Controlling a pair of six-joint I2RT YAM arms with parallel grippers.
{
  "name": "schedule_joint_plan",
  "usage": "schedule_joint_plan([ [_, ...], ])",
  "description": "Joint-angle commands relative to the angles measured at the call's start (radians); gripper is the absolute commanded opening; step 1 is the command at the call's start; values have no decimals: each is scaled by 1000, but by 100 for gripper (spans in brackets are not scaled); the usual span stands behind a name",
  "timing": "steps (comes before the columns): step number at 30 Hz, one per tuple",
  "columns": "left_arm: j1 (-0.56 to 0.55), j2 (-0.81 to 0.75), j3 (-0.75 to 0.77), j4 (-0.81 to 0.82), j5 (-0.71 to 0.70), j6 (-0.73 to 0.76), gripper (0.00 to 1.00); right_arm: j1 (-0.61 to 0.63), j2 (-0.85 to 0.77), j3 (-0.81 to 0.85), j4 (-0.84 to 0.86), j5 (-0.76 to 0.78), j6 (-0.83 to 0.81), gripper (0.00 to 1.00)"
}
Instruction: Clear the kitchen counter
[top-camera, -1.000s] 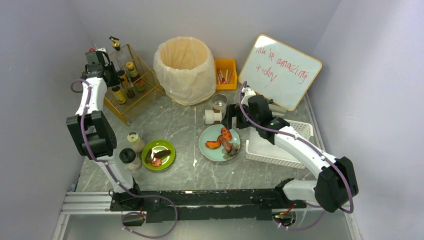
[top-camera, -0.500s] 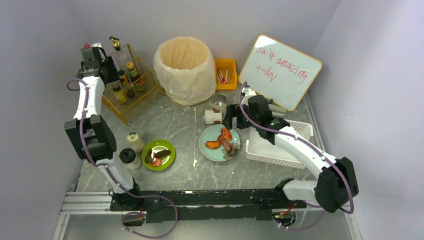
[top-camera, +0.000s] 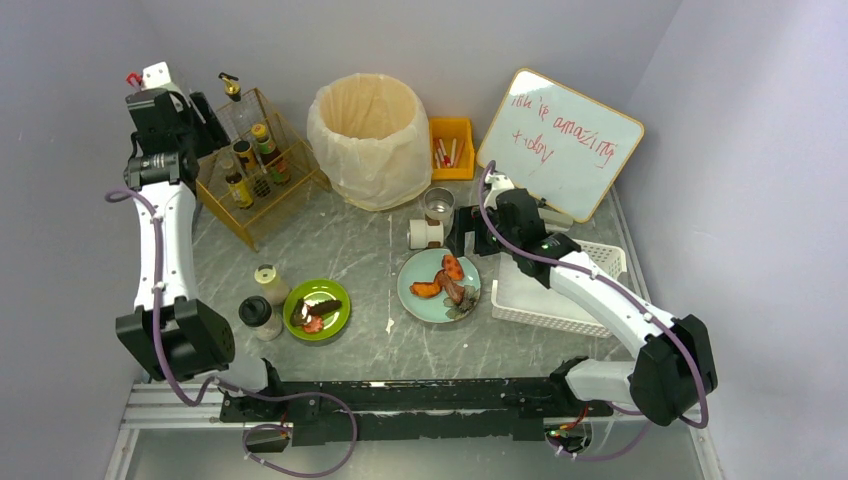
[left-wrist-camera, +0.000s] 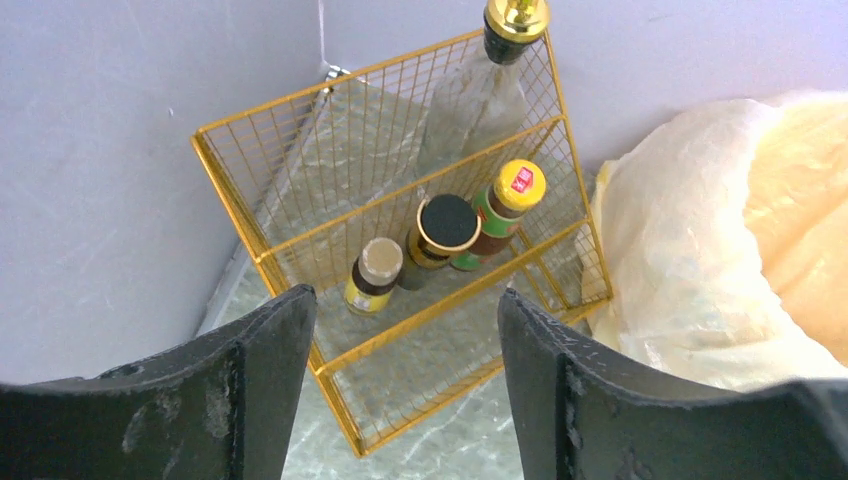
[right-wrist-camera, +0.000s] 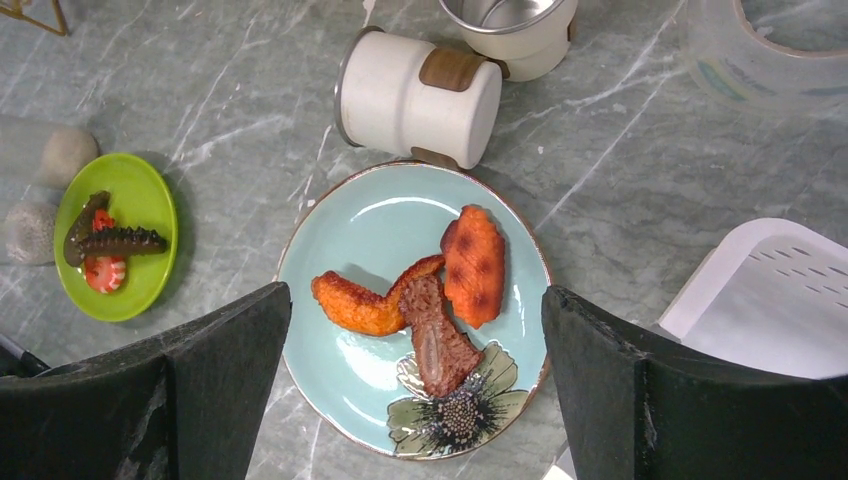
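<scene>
**Two grippers spread, much of the clutter only half seen**

Both hands are empty. My left gripper (left-wrist-camera: 405, 300) hangs with its fingers well apart above the gold wire basket (left-wrist-camera: 330, 120) in the far left corner, gripping nothing. My right gripper (right-wrist-camera: 415, 300) is spread wide over the blue plate (right-wrist-camera: 350, 230), also gripping nothing.

Plenty escapes me. The white slatted basket (top-camera: 600, 262) lies largely under the right arm. In the right wrist view a metal-lined cup (right-wrist-camera: 510, 30) is cut by the top edge, and a translucent ring (right-wrist-camera: 770, 55) in the corner is too cropped to name. Beside the green plate (right-wrist-camera: 140, 180) two shakers blur into grey lumps. From above I can make out a pale-capped shaker (top-camera: 268, 278) and a black-capped shaker (top-camera: 256, 314).

The kitchen counter (top-camera: 350, 250) fills the floor of the cell from the black rail (top-camera: 420, 395) to the back wall. It is grey and marble-looking with thin white veins, and everything stands on it.

As for writing, the whiteboard (top-camera: 560, 145) carries red handwriting. I read "amazing" ending the first line and "+ today" below, and I am unsure of the rest. The yellow-capped bottle (left-wrist-camera: 520, 185) in the wire basket has a red sticker on its cap, with print too small to read. The white mug (right-wrist-camera: 415, 100), lying on its side just beside the blue plate's far rim, wears a plain brown band.
</scene>
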Motion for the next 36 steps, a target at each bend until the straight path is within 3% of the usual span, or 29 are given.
schedule_joint_plan([
  [1, 4, -63, -59, 27, 57, -51, 73, -5, -24, 55, -2, 29, 6, 100],
  [16, 4, -138, -144, -47, 88, -130, 83, -4, 29, 169, -105, 152, 37, 100],
  [28, 4, -200, -240, -155, 49, -197, 91, -5, 41, 180, -96, 146, 59, 100],
  [29, 4, -208, -243, -168, 44, -195, 96, -4, 44, 177, -91, 142, 61, 100],
  [36, 4, -297, -307, -246, 12, -223, 97, -4, 57, 159, -62, 122, 73, 100],
])
